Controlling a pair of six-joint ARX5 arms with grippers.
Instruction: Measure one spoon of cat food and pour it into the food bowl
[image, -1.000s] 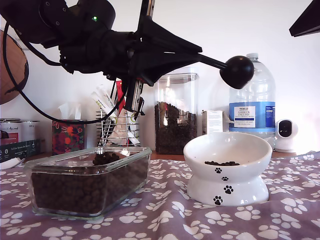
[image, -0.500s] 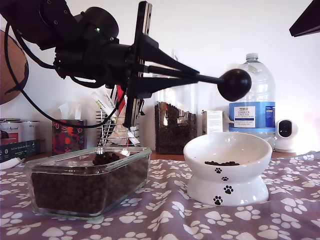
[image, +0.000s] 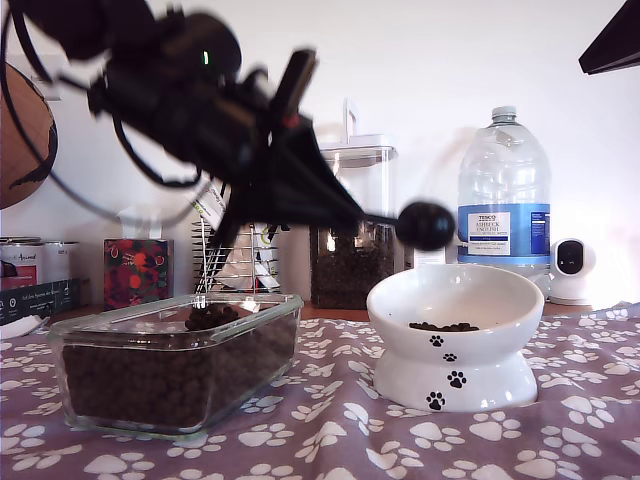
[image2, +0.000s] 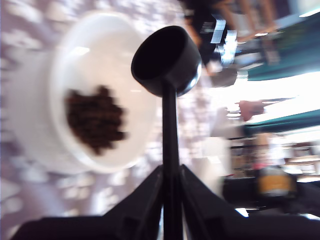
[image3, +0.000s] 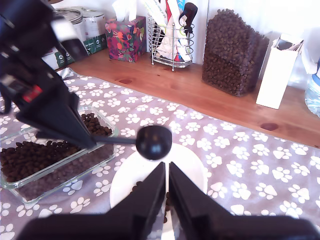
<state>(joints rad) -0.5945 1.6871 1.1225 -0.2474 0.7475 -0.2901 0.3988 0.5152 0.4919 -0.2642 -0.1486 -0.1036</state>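
Observation:
My first gripper (image2: 170, 175) is shut on the thin handle of the black spoon (image2: 165, 59). The spoon's round cup (image: 425, 225) hangs just above the rim of the white paw-print food bowl (image: 455, 290), on the exterior view's left side of it, and looks dark and empty inside. A small heap of cat food (image2: 95, 120) lies in the bowl's bottom. More kibble (image: 160, 380) fills the rectangular glass dish (image: 272, 304) at the exterior view's left. My second gripper (image3: 166, 172) hovers above the bowl (image3: 192, 167), fingers together with nothing between them.
Behind the bowl stand a clear canister of kibble (image: 350, 230), a large water bottle (image: 503, 190) and a small white camera (image: 572, 268). A wire rack of utensils (image: 235, 260) and a tissue box (image: 135, 270) sit behind the dish. A paw-print cloth (image: 560, 430) covers the table.
The first arm has tilted downward, blurred with motion. The spoon's cup has dropped and shifted toward the exterior view's left, from above the bowl to near its rim.

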